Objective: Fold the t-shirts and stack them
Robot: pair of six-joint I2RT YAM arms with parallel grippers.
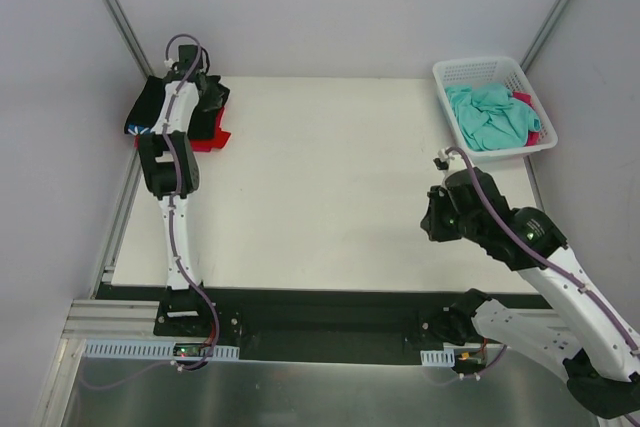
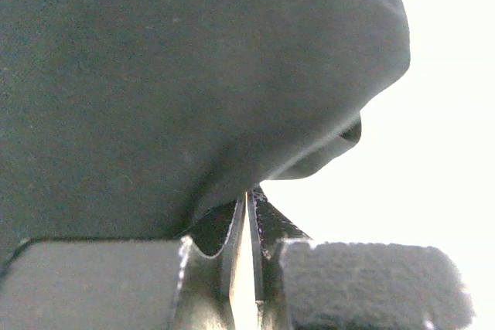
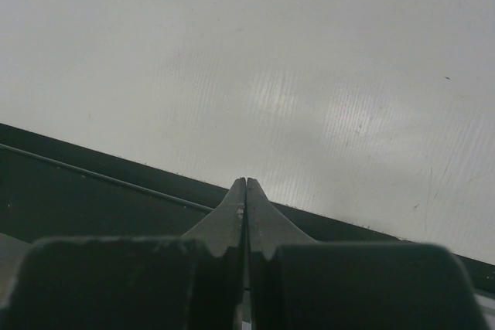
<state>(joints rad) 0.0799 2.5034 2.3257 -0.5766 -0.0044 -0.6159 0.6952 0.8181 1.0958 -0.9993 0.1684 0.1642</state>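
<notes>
Roughly halfway, judging by the piles. At the far-left corner of the table (image 1: 330,197) there's a small stack: black tee (image 2: 155,75) on top of the red tee (image 1: 212,140), which pokes out along the near and right edges. Both look folded flat, though the L arm covers much of the stack, so neatness can't be checked. A bit of blue shows at the stack's left edge, prob. the print, but it's too small to be sure.

L gripper (image 2: 249,200) sits right at the stack. Its jaws are together, tips up against a rounded fold of the black cloth. The fabric is pinched at the tips, so this looks like a grip rather than just pressing.

R gripper (image 3: 246,187) is well apart from any cloth, over bare tabletop nr the front edge, w/ jaws together and nothing in them.

Left to do: the teal tee (image 1: 490,117) lies crumpled in the white mesh basket (image 1: 480,61) at the far-right corner, w/ a pink tee (image 1: 530,107) bunched under and beside it. Both need pulling out, spreading on the open middle, folding, then adding to the left stack. The R arm is nearer the basket, so it's the likely one to fetch.
</notes>
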